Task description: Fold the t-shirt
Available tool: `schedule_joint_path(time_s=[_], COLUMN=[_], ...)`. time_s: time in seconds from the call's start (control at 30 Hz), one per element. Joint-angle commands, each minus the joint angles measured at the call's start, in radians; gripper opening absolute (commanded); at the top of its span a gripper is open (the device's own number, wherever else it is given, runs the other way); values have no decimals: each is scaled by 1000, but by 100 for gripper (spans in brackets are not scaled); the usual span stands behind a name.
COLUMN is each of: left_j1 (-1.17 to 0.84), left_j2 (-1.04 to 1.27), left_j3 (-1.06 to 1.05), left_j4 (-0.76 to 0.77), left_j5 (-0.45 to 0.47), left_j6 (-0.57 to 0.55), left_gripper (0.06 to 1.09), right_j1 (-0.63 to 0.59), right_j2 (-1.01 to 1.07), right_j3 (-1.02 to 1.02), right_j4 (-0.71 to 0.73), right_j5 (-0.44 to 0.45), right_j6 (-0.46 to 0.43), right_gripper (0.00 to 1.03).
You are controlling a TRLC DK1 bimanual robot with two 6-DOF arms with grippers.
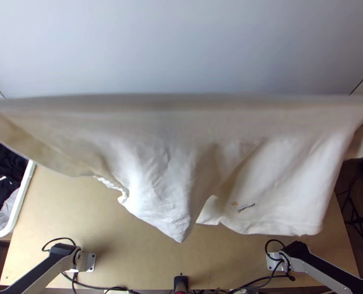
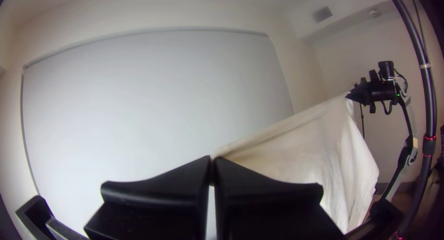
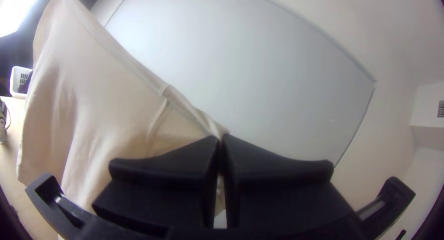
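Cream t-shirt (image 1: 157, 166) hangs above the light wooden table (image 1: 147, 259), upper edge drawn nearly straight, lower part in loose folds. Left gripper (image 2: 212, 160): fingers together, pinching the cloth's upper edge. Right gripper (image 3: 221, 139): likewise closed, cloth caught between its tips. White bin (image 1: 26, 196) at the table's left side holds dark and grey garments (image 1: 2, 176).

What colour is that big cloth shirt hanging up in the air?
The soft cloth t-shirt is plain off-white or cream; the top view shows it best.

Left claw (image 2: 213, 158), right claw (image 3: 222, 137) closed
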Motion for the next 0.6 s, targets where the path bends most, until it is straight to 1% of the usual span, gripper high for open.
schedule_joint_path(time_s=[0.0, 0.13, 0.23, 0.3, 0.4, 0.57], left_j1=[8, 10, 10, 10, 10, 7], left_j2=[-74, -84, -85, -87, -90, -88], left_j3=[-14, -38, -86, -142, -234, -432], left_j4=[-141, -240, -274, -274, -271, -242], left_j5=[5, 31, 42, 45, 62, 103], left_j6=[7, -13, -47, -71, -108, -133], left_gripper=[9, 9, 9, 9, 9, 9], right_j1=[-1, -1, -1, -1, 5, 70], right_j2=[-62, -91, -96, -100, -108, -93], right_j3=[-94, -189, -250, -301, -393, -526], right_j4=[-138, -152, -149, -133, -81, -11], right_j5=[-77, -125, -146, -154, -164, -166], right_j6=[139, 205, 251, 278, 294, 334], right_gripper=[3, 3, 3, 3, 3, 3])
